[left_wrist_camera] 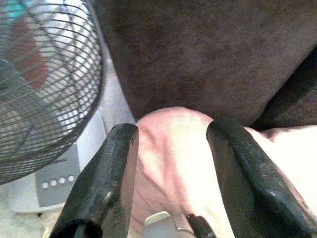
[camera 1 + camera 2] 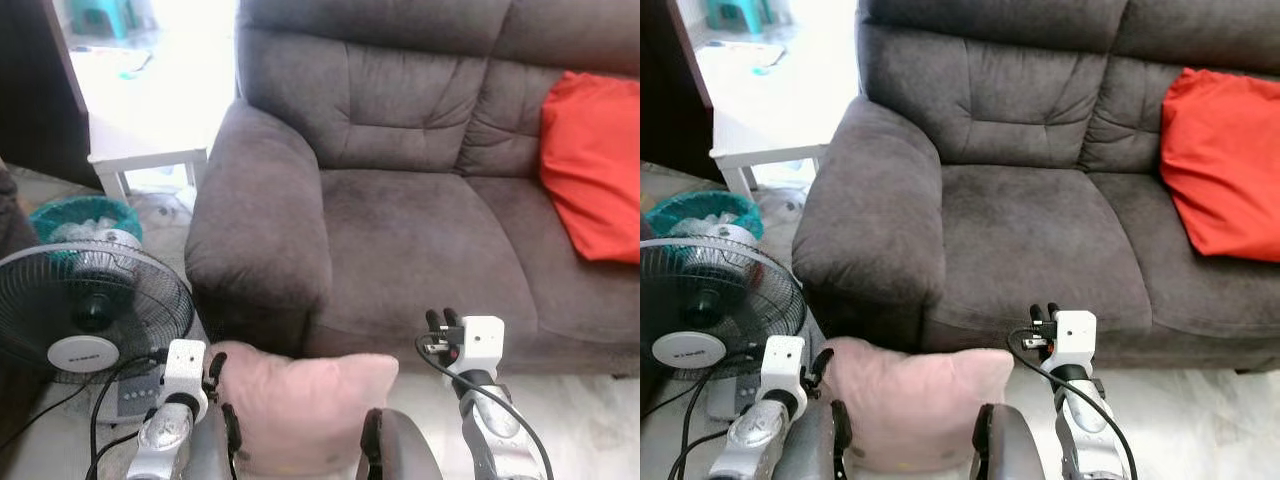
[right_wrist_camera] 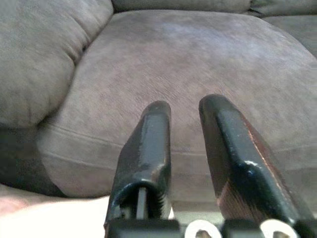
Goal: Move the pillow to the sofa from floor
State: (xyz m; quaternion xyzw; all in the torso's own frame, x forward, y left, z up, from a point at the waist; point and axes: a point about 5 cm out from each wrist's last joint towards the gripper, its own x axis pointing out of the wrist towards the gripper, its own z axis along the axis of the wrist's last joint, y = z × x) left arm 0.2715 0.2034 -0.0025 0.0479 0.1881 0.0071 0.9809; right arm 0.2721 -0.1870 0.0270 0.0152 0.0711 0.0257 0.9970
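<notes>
Left eye view: a pink pillow point(image 2: 305, 405) is seen upright on the floor point(image 2: 585, 420), leaning against the front of the grey sofa point(image 2: 420, 235) below its armrest; its lower edge is cut off by the frame and by the robot's body.
Left gripper: the left gripper point(image 2: 222, 405) is at the pillow's upper left corner; in the left wrist view the two fingers point(image 1: 106, 186) are spread, with the pillow corner between them. Whether the pads touch the fabric cannot be told.
Right gripper: the right gripper point(image 2: 442, 322) is held up in front of the sofa seat edge, to the right of the pillow and apart from it. In the right wrist view its fingers point(image 3: 148, 153) stand slightly parted with nothing between them.
Sofa: the seat is bare near the armrest; a red cushion point(image 2: 592, 165) leans at the far right, partly cut off by the frame edge.
Left side: a fan point(image 2: 85, 310) stands just beside the pillow, with its base partly hidden by the left arm. A teal basket point(image 2: 75, 215) is half hidden behind it, and a white desk point(image 2: 150, 160) stands beyond.
Background: the area past the desk is washed out by bright light.
</notes>
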